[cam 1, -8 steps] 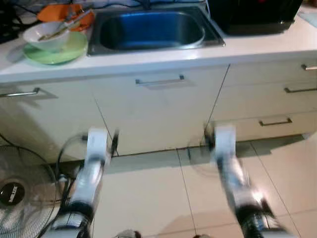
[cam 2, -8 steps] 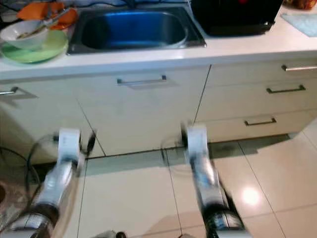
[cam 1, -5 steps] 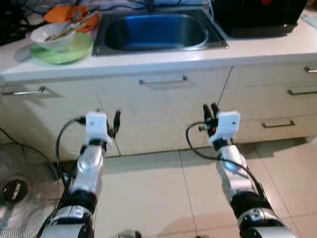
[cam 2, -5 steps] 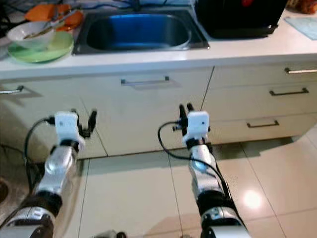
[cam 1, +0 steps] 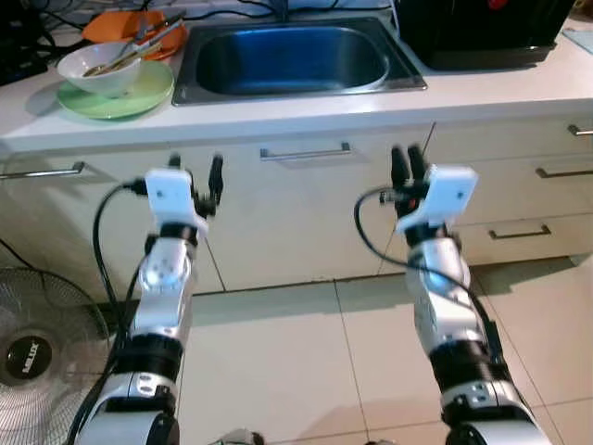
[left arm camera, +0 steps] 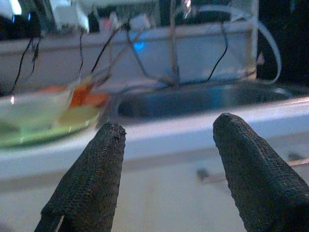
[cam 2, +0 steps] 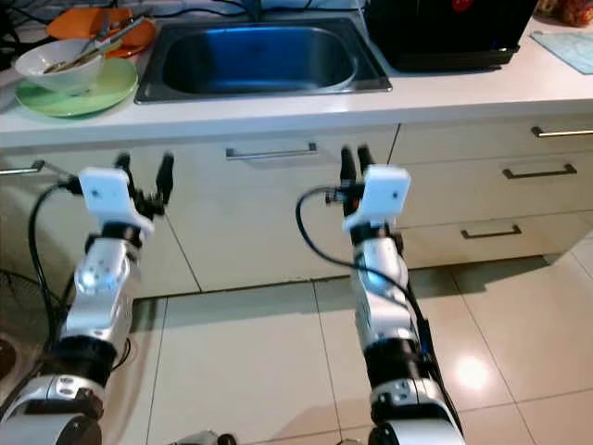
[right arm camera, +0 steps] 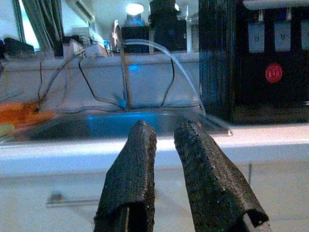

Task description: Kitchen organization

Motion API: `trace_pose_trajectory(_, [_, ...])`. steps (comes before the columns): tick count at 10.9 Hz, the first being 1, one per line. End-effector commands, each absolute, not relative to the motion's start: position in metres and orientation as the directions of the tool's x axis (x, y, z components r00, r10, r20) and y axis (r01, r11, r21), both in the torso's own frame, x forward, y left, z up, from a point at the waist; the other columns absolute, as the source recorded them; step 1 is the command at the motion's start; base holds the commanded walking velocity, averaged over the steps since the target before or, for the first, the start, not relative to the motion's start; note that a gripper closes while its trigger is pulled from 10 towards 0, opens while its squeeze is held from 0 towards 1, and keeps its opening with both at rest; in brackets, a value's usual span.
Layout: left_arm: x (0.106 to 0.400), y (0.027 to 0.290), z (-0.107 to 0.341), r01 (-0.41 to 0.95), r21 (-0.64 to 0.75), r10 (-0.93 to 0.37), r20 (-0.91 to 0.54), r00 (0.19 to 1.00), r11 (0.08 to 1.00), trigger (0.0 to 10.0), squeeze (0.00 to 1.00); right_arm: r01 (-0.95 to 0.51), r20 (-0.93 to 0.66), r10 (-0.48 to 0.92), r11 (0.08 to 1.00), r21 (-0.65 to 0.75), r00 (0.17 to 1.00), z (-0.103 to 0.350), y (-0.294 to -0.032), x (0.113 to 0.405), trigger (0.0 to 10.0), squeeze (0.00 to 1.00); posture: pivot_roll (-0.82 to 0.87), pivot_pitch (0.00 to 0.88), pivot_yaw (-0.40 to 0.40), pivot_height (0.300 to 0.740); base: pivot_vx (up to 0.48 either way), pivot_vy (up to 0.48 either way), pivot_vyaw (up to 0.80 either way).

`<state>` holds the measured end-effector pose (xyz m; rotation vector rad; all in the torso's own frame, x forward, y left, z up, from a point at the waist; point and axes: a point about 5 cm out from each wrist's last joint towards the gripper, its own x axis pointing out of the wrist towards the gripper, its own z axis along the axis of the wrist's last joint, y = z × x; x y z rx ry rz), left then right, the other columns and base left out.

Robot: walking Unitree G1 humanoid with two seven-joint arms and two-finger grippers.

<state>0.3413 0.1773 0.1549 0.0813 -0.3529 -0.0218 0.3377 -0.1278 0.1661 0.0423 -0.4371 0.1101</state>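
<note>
A steel sink [cam 1: 296, 90] is set in the white counter [cam 1: 278, 109]. Left of it a white bowl [cam 1: 93, 67] with utensils sits on a green plate [cam 1: 144, 93], and an orange plate [cam 1: 120, 23] lies behind them. My left gripper [cam 1: 195, 167] is raised before the cabinet front, below the plate, fingers [left arm camera: 91, 179] open and empty. My right gripper [cam 1: 406, 159] is up just under the counter edge, right of the sink, its fingers [right arm camera: 135, 169] shut with nothing between them.
A black appliance [cam 1: 491, 28] stands on the counter right of the sink. Cabinet doors and drawers with metal handles [cam 1: 306, 151] face me. A floor fan [cam 1: 37, 343] stands at the lower left on the tiled floor [cam 1: 296, 362]. Cables run behind the sink [left arm camera: 145, 63].
Both arms have risen from low in front of the cabinet to just under the counter edge. The early blur has cleared.
</note>
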Motion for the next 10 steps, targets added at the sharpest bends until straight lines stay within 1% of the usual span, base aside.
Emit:
trace_pose_trajectory(1, [0.342,0.170,0.160,0.025,0.096,-0.058,0.354,0.934,0.995,10.0,0.00,-0.135,0.445,0.116,0.991,0.012,0.888,0.176,-0.121,0.339,10.0,0.00,0.00,0.007,0.064,0.740,0.000,0.000,0.00])
trace_pose_trajectory(3, [0.343,0.164,0.162,0.034,0.085,-0.062,0.356,0.932,0.996,10.0,0.00,-0.138,0.441,0.119,0.990,0.013,0.890,0.179,-0.117,0.339,10.0,0.00,0.00,0.007,0.064,0.740,0.000,0.000,0.76])
trace_pose_trajectory(4, [0.342,0.159,0.161,0.051,0.080,-0.076,0.344,0.936,0.995,10.0,0.00,-0.156,0.402,0.137,0.988,0.015,0.905,0.173,-0.111,0.338,10.0,0.00,0.00,0.000,0.062,0.740,0.266,0.000,0.77])
trace_pose_trajectory(6, [0.341,0.160,0.161,0.053,0.083,-0.078,0.334,0.939,0.995,10.0,0.00,-0.175,0.390,0.150,0.984,0.029,0.909,0.172,-0.108,0.337,10.0,0.00,0.01,0.000,0.063,0.740,0.289,0.000,0.77])
trace_pose_trajectory(10, [0.342,0.163,0.162,0.052,0.092,-0.079,0.323,0.943,0.994,10.0,0.00,-0.173,0.362,0.144,0.984,0.047,0.921,0.171,-0.108,0.338,10.0,0.00,0.01,0.000,0.070,0.740,0.305,0.000,0.00])
